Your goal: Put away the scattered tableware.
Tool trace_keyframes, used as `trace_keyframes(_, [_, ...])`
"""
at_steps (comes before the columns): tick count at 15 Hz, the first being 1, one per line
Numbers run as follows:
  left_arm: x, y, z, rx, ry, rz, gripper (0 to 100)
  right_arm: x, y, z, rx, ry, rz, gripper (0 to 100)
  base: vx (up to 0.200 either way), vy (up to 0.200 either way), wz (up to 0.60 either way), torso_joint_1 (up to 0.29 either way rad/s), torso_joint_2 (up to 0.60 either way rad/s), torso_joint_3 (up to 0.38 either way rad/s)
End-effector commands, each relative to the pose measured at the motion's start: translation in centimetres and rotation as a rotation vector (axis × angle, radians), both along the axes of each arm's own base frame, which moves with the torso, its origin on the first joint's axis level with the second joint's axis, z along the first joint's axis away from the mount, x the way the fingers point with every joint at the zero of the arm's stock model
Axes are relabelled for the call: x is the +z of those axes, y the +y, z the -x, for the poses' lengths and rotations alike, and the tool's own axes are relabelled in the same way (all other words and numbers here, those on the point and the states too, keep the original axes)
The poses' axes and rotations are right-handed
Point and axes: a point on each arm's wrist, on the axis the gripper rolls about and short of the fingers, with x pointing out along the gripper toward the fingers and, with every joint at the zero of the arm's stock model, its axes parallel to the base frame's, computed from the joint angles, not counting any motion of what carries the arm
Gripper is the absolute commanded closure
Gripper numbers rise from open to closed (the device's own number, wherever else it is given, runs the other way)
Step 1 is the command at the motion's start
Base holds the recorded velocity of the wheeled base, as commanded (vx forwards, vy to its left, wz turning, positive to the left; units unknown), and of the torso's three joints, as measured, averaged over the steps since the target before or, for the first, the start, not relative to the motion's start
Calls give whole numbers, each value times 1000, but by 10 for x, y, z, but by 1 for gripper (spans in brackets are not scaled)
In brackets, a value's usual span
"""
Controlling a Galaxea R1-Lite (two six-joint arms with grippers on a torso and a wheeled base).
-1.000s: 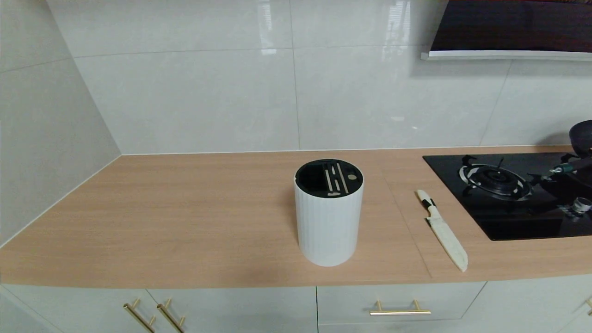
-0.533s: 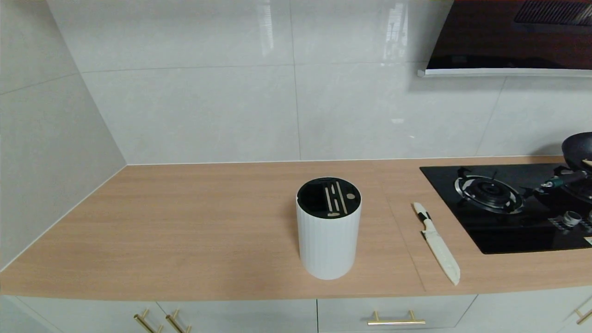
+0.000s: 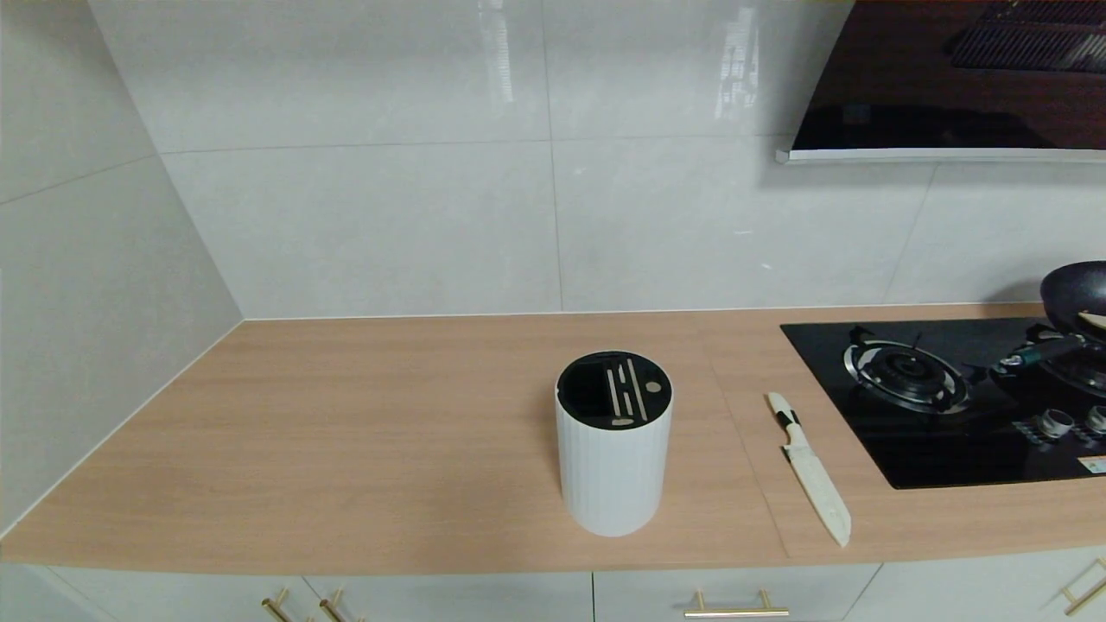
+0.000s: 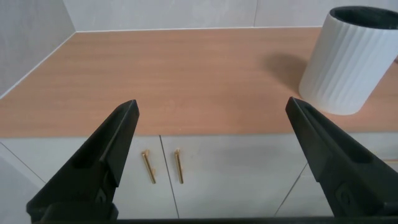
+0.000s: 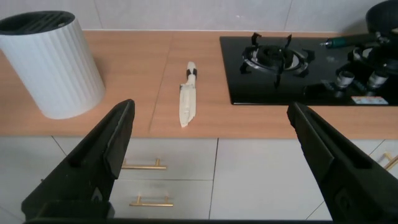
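Note:
A white ribbed cylindrical holder (image 3: 613,445) with a black slotted top stands upright near the middle of the wooden counter (image 3: 389,441). A cream-coloured knife (image 3: 810,466) with a black band on its handle lies flat to the holder's right, blade tip toward the counter's front edge. The left wrist view has my left gripper (image 4: 211,112) open, held off the counter's front edge, with the holder (image 4: 349,57) beyond it on one side. My right gripper (image 5: 211,118) is open too, in front of the cabinet fronts, facing the knife (image 5: 187,101) and the holder (image 5: 53,62).
A black gas hob (image 3: 942,397) takes up the counter's right end, with a dark pan (image 3: 1076,298) on its far burner. A range hood (image 3: 950,82) hangs above. Tiled walls close the back and left. Cabinet doors with gold handles (image 3: 734,605) sit below the counter.
The whole head view has shifted: counter, holder and knife sit lower in the picture and look smaller, so the camera moved. The things themselves have not moved on the counter.

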Motion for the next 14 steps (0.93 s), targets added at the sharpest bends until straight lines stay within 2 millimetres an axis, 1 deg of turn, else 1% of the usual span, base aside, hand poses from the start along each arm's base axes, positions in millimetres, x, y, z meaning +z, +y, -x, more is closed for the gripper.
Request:
trace_keyframes(1, [0,0,0,0,0,0,0,0,0,0,2,1,3,0,0,0,0,0,0,0])
trace_keyframes(9, [0,0,0,0,0,0,0,0,0,0,0,1,11,0,0,0,0,0,0,0])
trace_keyframes(10, [0,0,0,0,2,0,0,19,0,4,5,-58,0,0,0,0,0,0,0,0])
trace_keyframes(11, [0,0,0,0,-1,0,0,45,0,8,27,-96,-19,0,0,0,0,0,0,0])
trace_keyframes(12, [0,0,0,2,2,0,0,57,-1,4,47,-76,-19,0,0,0,0,0,0,0])
trace_keyframes(13, [0,0,0,2,0,0,0,63,-1,1,58,-59,-19,0,0,0,0,0,0,0])
trace_keyframes(14, [0,0,0,0,0,0,0,76,0,-18,63,51,-18,0,0,0,0,0,0,0])
